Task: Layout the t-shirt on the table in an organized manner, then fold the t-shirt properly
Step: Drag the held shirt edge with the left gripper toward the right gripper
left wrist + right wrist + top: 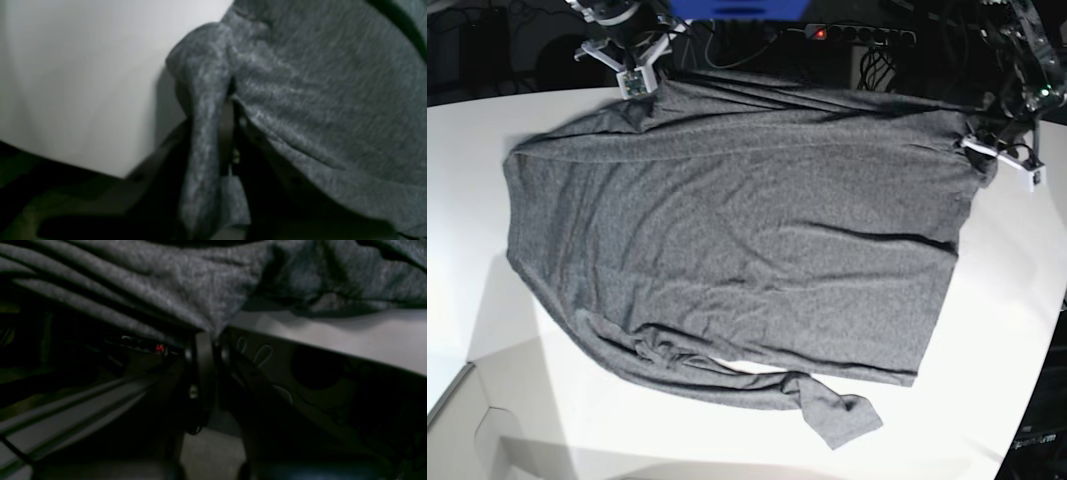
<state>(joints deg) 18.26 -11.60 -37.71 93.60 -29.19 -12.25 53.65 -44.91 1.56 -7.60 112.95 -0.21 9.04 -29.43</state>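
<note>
From where I stand, the t-shirt [737,250] is spread across most of the white bench [987,380], body fairly flat, so the laying-out looks well under way but not finished. The left gripper [987,148] has its jaws clenched on a pinch of cloth at one far corner, and the right gripper [634,75] has its jaws clamped on the fabric partway along the far edge, right by the bench's back edge. The stretch between them looks pulled fairly taut. Along the near edge a sleeve [827,410] lies bunched and twisted, with ripples beside it. I'd say that needs smoothing, and no fold has been made yet, so the whole folding part is left
</note>
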